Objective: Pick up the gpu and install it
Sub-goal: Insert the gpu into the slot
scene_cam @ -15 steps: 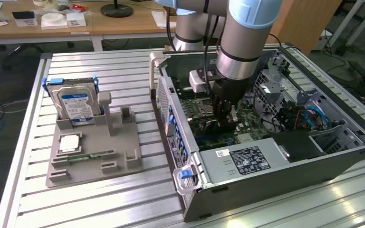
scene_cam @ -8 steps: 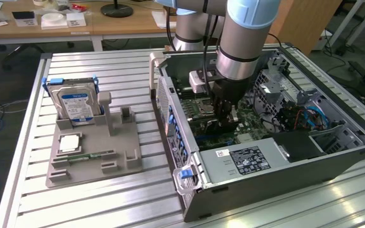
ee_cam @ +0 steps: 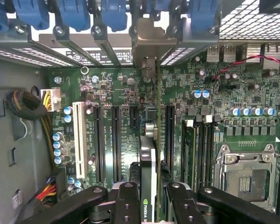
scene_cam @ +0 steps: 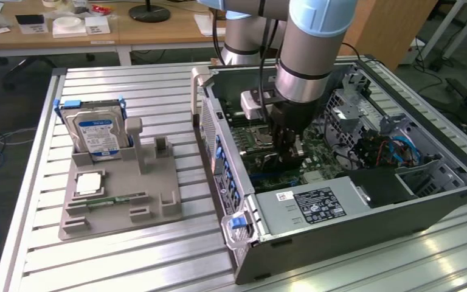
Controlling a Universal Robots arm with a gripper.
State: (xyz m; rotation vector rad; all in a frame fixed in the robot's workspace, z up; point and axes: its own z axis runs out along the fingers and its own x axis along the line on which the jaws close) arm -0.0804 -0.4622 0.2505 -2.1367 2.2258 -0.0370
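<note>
The gpu (ee_cam: 148,158) is seen edge-on as a thin card, standing upright over the motherboard (ee_cam: 224,93) among the long black expansion slots (ee_cam: 114,140). Its metal end bracket (ee_cam: 147,44) reaches the rear slot opening under the blue clips. My gripper (ee_cam: 149,205) is shut on the card, with a black finger (ee_cam: 128,200) on each side. In the exterior view the gripper (scene_cam: 286,146) is low inside the open computer case (scene_cam: 339,243), just above the motherboard (scene_cam: 254,131), and its fingers mostly hide the card.
A grey fixture (scene_cam: 120,201) at the exterior view's left holds the blue-labelled hard drive (scene_cam: 95,131), a small green memory stick (scene_cam: 116,199) and a square chip (scene_cam: 87,182). The power supply (scene_cam: 315,204), drive cage (scene_cam: 428,173) and cables (ee_cam: 25,105) crowd the case.
</note>
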